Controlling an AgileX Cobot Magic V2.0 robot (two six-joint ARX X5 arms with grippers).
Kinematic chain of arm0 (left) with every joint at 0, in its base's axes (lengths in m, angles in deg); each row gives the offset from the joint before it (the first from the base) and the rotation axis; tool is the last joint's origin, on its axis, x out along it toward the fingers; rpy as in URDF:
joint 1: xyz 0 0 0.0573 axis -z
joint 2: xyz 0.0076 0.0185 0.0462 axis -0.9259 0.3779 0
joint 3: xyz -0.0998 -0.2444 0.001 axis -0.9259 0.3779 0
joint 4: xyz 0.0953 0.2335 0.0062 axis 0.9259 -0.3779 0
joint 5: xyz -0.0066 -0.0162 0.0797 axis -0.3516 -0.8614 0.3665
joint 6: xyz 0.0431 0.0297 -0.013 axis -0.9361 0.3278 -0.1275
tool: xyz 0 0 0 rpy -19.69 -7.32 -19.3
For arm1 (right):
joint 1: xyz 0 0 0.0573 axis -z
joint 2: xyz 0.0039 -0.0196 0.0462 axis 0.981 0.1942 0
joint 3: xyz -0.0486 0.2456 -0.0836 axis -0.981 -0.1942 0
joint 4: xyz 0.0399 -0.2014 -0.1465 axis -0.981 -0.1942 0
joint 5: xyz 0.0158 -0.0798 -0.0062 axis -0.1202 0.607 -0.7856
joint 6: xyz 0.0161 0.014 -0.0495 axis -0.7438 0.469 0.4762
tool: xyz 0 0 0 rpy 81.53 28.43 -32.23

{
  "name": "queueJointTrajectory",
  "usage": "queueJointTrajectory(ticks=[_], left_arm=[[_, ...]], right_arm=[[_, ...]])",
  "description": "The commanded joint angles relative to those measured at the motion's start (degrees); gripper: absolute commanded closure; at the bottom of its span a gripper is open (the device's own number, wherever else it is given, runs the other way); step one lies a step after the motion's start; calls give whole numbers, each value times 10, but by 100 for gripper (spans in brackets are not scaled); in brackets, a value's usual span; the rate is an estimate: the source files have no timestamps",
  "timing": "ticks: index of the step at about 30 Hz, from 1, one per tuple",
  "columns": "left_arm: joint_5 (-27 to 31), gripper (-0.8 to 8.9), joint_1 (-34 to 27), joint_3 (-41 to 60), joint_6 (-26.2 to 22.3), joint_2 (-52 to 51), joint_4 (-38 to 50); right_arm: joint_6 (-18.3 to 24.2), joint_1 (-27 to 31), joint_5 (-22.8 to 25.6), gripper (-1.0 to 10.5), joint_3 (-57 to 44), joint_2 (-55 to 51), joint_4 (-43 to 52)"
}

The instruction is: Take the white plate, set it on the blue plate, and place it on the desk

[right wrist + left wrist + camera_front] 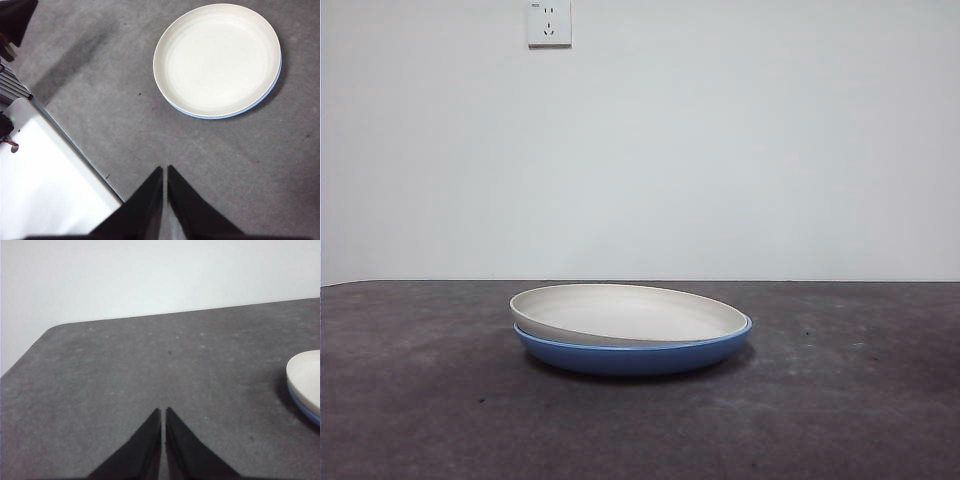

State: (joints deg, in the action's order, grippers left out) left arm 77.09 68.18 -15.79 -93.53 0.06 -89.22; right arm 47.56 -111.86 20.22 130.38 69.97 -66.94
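The white plate [625, 312] lies in the blue plate [635, 355], slightly tilted and shifted, in the middle of the dark grey desk [840, 400]. The right wrist view shows the white plate [217, 60] from above with a thin arc of the blue plate [227, 116] showing under it. The left wrist view shows the edge of the white plate [306, 375] over the blue plate [307, 412]. My left gripper [163, 411] is shut and empty, low over the desk, away from the plates. My right gripper [165, 169] is shut and empty, high above the desk beside the plates.
A white wall with a socket [549, 22] stands behind the desk. The desk's rounded corner [55, 327] shows in the left wrist view. A white surface [45, 180] and part of the robot's base [12, 20] lie beyond the desk's edge in the right wrist view.
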Motion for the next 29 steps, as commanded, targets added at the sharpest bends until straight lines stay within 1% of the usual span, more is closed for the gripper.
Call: queueJointTrajectory(ticks=[1,7,9,13,29], left_arm=[[1,799,-1,13,-9,-1,3],[1,799,-1,30,-9,-1,1],[1,799,-1,30,-8,-1,-14],[1,799,-1,30,9,-1,-21],[1,799,-1,30,9,-1,-22]], right_arm=[[7,-5,0,939,9,4,5],[7,-5,0,939,9,4,6],[7,-5,0,939,9,4,6],[7,-5,0,939,9,4,6],[7,-5,0,939,9,4,6]])
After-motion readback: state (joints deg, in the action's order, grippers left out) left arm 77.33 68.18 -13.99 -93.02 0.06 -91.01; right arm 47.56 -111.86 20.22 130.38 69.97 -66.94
